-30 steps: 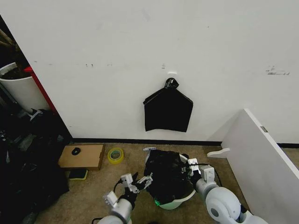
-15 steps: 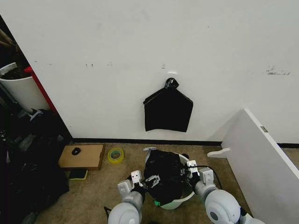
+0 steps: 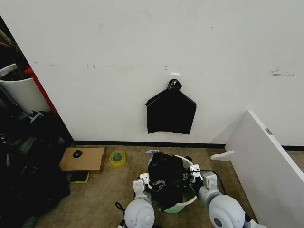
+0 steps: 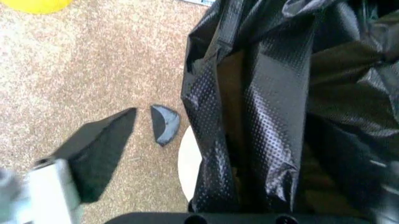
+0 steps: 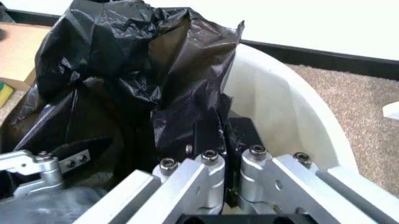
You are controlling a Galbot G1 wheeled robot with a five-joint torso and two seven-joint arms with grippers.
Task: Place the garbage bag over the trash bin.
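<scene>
The trash bin [image 3: 186, 203] is a round white bucket on the carpet just in front of me. The garbage bag [image 3: 166, 175] is crumpled black plastic, heaped in and over the bin's left side. My left gripper [image 3: 155, 184] is against the bag's left flank, open. One dark finger [image 4: 100, 148] is outside over the carpet, beside the bag [image 4: 268, 116] and a sliver of the bin's rim [image 4: 188, 161]. My right gripper [image 5: 225, 135] is inside the bin's wall [image 5: 281, 112], shut on a fold of the bag [image 5: 124, 60].
A flat black bundle [image 3: 171, 114] hangs on the wall behind the bin. A white board [image 3: 266, 161] leans at the right. A cardboard box [image 3: 84, 159] and a yellow tape roll [image 3: 117, 157] lie to the left. A taller white bin [image 3: 19, 90] and dark clutter stand at the far left.
My left arm has lowered its gripper beside the bag. The bag sits lower and more of the bin's far rim shows.
</scene>
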